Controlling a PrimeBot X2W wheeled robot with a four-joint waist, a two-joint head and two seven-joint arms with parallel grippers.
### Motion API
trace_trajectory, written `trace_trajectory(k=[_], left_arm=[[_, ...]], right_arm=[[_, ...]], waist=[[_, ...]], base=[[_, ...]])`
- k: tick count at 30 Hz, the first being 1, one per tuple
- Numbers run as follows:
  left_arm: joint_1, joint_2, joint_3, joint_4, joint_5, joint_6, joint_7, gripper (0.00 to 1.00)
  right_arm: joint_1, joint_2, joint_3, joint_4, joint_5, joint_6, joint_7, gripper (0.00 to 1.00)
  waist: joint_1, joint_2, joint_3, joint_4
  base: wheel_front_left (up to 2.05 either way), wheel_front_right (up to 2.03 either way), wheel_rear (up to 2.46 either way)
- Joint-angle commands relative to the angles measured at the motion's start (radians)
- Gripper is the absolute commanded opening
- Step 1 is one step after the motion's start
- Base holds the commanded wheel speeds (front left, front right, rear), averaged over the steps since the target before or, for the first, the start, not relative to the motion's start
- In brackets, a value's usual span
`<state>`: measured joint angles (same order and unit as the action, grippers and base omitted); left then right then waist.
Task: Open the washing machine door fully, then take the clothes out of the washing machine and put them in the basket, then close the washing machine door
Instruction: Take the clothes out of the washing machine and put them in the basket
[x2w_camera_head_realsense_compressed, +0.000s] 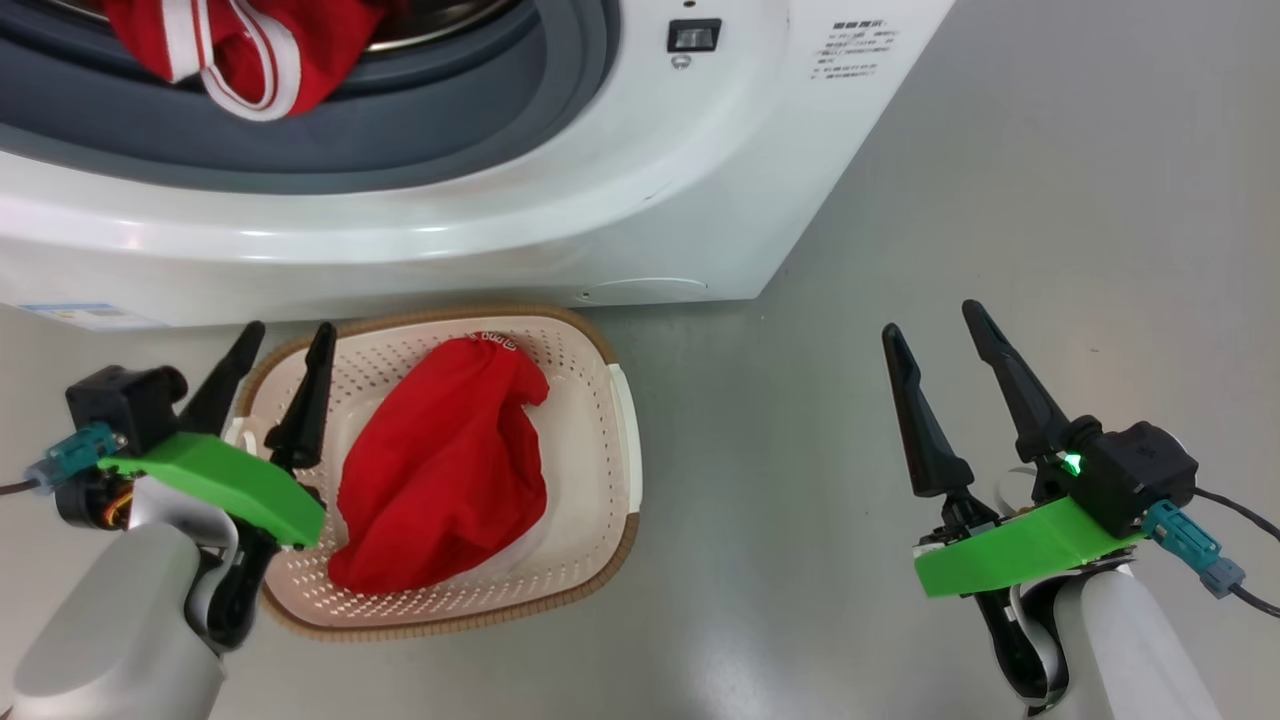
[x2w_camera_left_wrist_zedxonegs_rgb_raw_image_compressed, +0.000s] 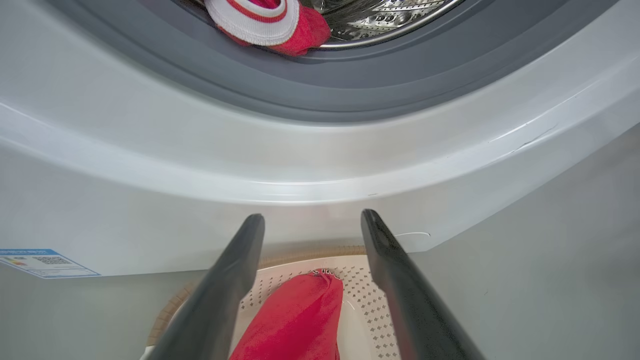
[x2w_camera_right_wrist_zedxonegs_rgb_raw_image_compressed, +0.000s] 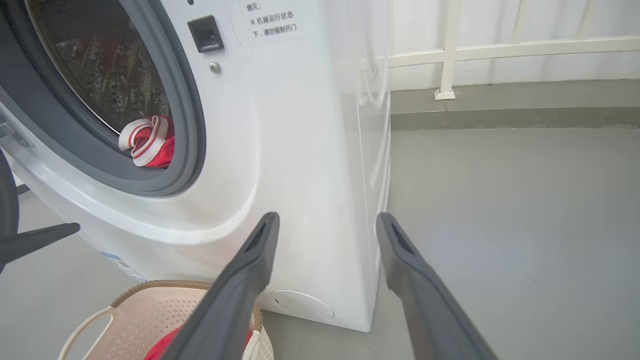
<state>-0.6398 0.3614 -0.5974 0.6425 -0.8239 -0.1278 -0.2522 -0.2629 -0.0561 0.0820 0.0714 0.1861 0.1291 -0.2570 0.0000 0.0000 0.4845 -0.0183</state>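
Inspection: we find left gripper (x2w_camera_head_realsense_compressed: 290, 328) released, empty, the basket (x2w_camera_head_realsense_compressed: 585, 450) with red clothes (x2w_camera_head_realsense_compressed: 440, 470) just beside it; right gripper (x2w_camera_head_realsense_compressed: 929, 317) likewise released.

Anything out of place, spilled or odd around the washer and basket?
One thing: a red garment with white bands sags out of the drum onto the grey rubber ring, where it would likely get pinched at closing. The other red garment lies inside the basket.

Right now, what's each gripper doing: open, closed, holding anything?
Left gripper: open, holding nothing, above the basket.
Right gripper: open, holding nothing.
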Motion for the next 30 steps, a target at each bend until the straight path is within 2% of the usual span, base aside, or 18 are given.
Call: trace_trajectory(k=[1,11,23,30], left_arm=[[0.022,0.034,0.061,-0.038,0.032,-0.003,-0.009,1.0],[0.111,0.019,0.193,-0.164,0.148,-0.003,-0.009,1.0],[0.297,-0.019,0.345,-0.316,0.26,-0.003,-0.009,1.0],[0.418,-0.047,0.41,-0.379,0.305,-0.003,-0.01,1.0]], right_arm=[[0.03,0.006,0.02,-0.019,-0.003,0.002,-0.005,1.0],[0.055,0.006,0.012,-0.011,-0.005,0.002,-0.005,1.0],[0.125,0.004,-0.002,0.013,-0.004,0.002,-0.005,1.0],[0.173,-0.02,0.002,0.027,0.019,0.002,-0.005,1.0]], waist=[[0.0,0.0,-0.012,0.005],[0.0,0.0,-0.064,0.01],[0.0,0.0,-0.19,0.024],[0.0,0.0,-0.263,0.031]], base=[[0.0,0.0,0.0],[0.0,0.0,0.0],[0.0,0.0,0.0],[0.0,0.0,0.0]])
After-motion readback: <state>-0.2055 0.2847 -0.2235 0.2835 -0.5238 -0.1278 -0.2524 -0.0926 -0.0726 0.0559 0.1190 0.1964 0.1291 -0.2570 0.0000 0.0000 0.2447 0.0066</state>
